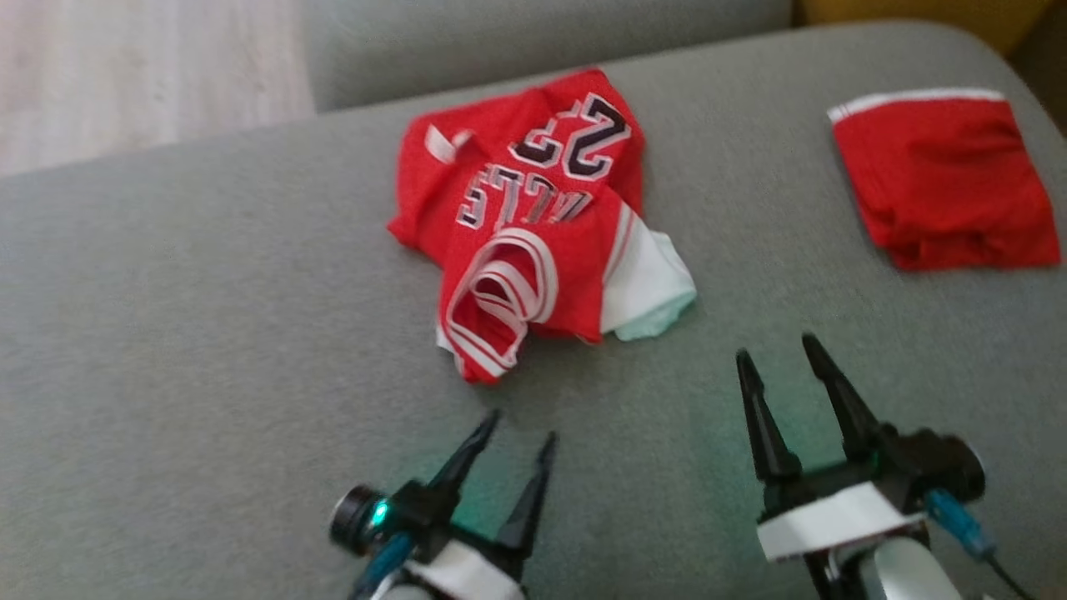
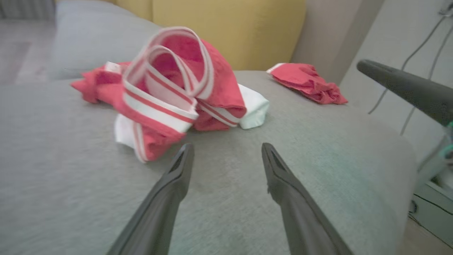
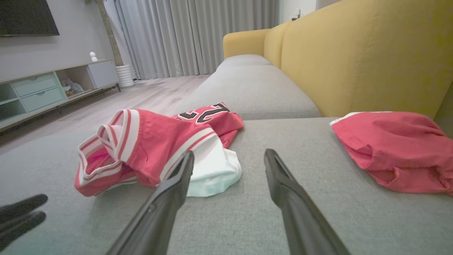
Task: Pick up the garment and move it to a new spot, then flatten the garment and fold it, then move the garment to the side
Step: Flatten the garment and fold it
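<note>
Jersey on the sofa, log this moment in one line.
jersey: crumpled, untouched | left gripper: open | right gripper: open | stage: pre-grasp

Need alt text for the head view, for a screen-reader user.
A crumpled red jersey with white trim and dark numerals lies mid-frame on a grey sofa cushion. A second red garment lies apart at the upper right. Below, the left end effector and right end effector are both open and empty, short of the jersey.

You see a folded red cloth [image 1: 946,179] lying on the grey sofa seat [image 1: 167,350], with a yellow backrest [image 3: 354,53] behind it. Grey curtains [image 3: 194,35] and a pale cabinet [image 3: 35,94] stand beyond.
</note>
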